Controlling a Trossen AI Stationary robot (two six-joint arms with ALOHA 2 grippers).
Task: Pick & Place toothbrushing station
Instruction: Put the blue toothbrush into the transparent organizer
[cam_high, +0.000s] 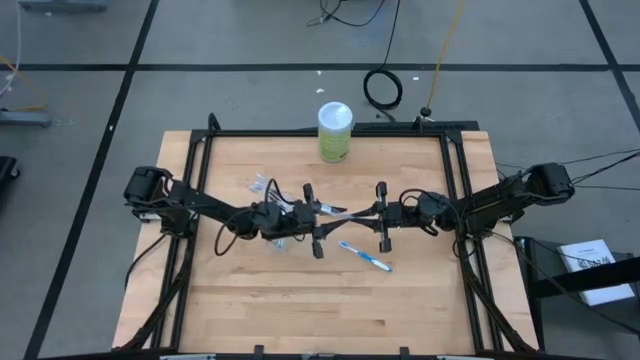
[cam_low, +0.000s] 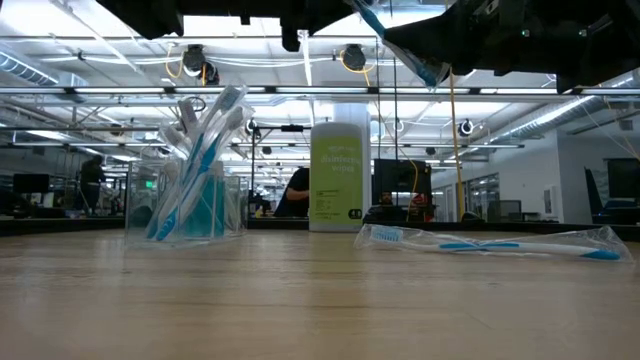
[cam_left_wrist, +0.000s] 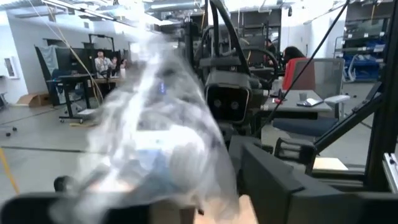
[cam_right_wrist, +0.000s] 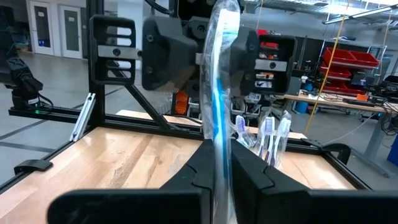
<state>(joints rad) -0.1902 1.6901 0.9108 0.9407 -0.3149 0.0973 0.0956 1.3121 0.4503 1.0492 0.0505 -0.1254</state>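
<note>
The table (cam_high: 300, 300) was pale wood, smooth with a soft sheen. Its frame (cam_high: 330, 133) was matt black metal. The cup (cam_low: 187, 205) was clear, glossy plastic. The toothbrushes (cam_low: 500, 243) lay sealed in shiny, crinkled transparent film. The green canister (cam_low: 339, 177) looked like matt plastic under a white lid.
</note>
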